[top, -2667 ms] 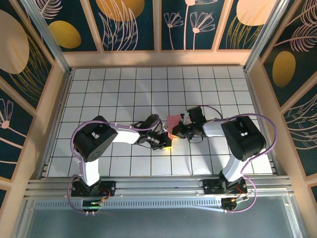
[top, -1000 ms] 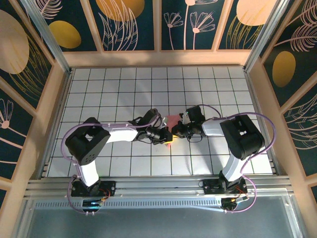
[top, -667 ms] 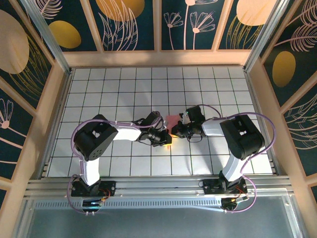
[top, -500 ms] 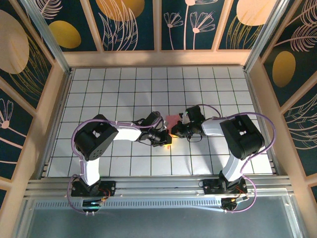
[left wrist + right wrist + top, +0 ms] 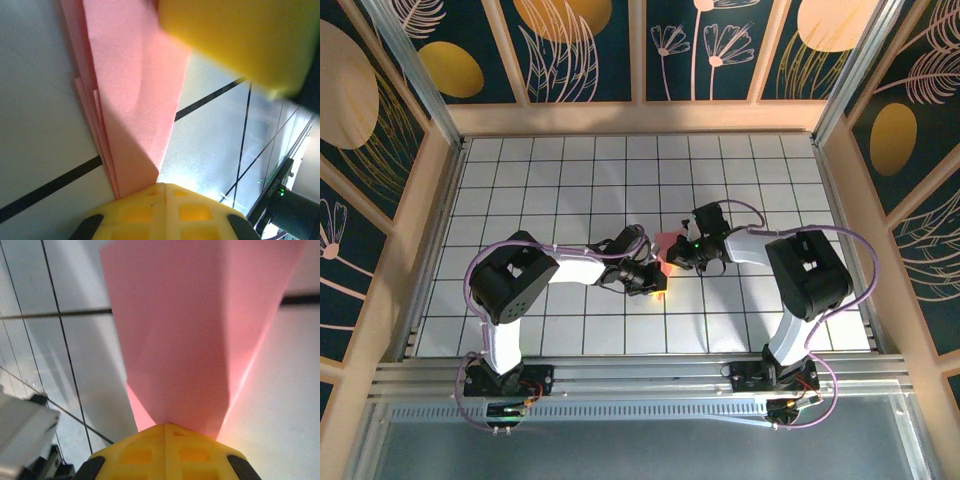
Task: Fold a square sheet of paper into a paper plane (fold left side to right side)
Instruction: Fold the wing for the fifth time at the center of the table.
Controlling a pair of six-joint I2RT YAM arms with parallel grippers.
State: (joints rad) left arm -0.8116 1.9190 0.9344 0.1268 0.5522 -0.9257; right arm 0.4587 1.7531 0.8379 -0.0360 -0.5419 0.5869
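Observation:
The square sheet of paper (image 5: 667,243) is salmon pink and folded into several layers near the table's middle. In the left wrist view the paper (image 5: 135,100) shows stacked edges along its left side and one flap raised. My left gripper (image 5: 658,288) is shut, and its yellow tips (image 5: 164,186) press on the near end of the folds. My right gripper (image 5: 677,258) is also shut. Its tips (image 5: 165,426) sit against the paper (image 5: 200,330), which stands up as a tilted flap in front of them. A right finger (image 5: 235,40) hangs over the paper.
The table (image 5: 520,200) is white with a black grid and is walled by wooden rails and patterned panels. Both arms meet at its centre, within a grid square of each other. Part of the left arm (image 5: 25,430) shows at the lower left of the right wrist view.
My right gripper has moved toward the far side of the table and the paper flap has come up with it. The left arm has held still for the last half second.

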